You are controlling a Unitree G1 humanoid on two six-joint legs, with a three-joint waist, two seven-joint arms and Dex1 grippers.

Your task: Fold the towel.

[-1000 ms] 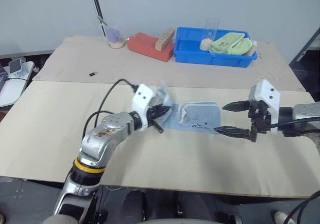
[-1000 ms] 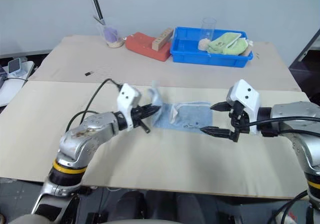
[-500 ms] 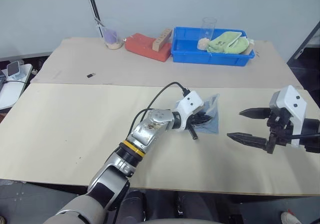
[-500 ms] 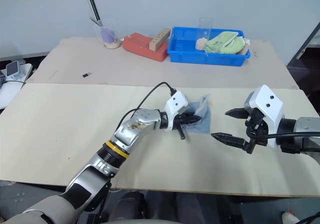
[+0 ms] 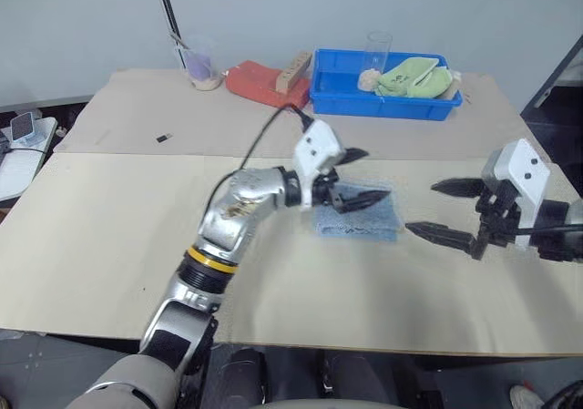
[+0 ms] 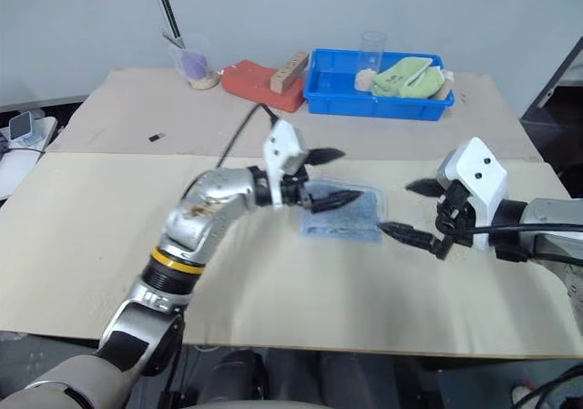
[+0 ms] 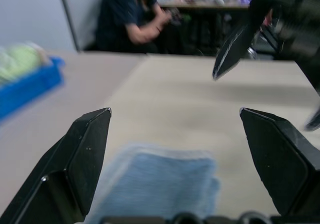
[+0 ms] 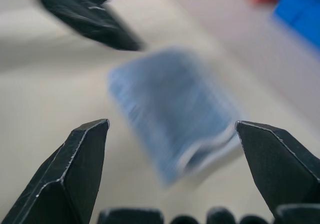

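Folded towel (image 5: 359, 216) flat on the surface (image 5: 109, 245), left hand (image 5: 357, 176) spread wide just above at its 10 o'clock, right hand (image 5: 442, 210) wide, empty, at 3 o'clock.

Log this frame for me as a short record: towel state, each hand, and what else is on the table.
towel: light blue towel lying folded on the table, held by neither hand
left hand: left hand open, above the towel
right hand: right hand open, to the towel's right, apart from it
far side: blue bin holding a lime-green cloth; red block; clear cup
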